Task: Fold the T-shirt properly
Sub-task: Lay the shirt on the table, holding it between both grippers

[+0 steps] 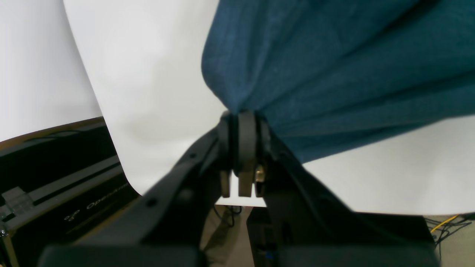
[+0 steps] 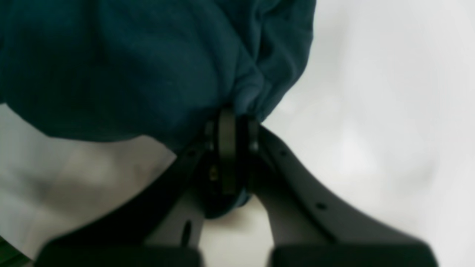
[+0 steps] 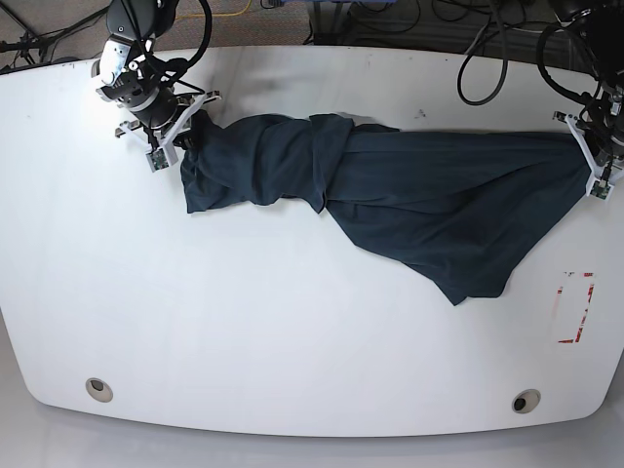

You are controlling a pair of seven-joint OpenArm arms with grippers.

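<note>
**Base view: shirt stretched between two clamped ends**

Base view shows the T-shirt (image 3: 390,195) strung across the white surface (image 3: 292,331), bunched and twisted toward 9 o'clock. The right end effector (image 3: 185,132) is clamped on cloth there (folds gathered tight); the left end effector (image 3: 590,156) pinches the 3 o'clock end.

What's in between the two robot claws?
The T-shirt is stretched across the table from the right gripper to the left gripper, each clamped on one end. The base view shows it.
</note>
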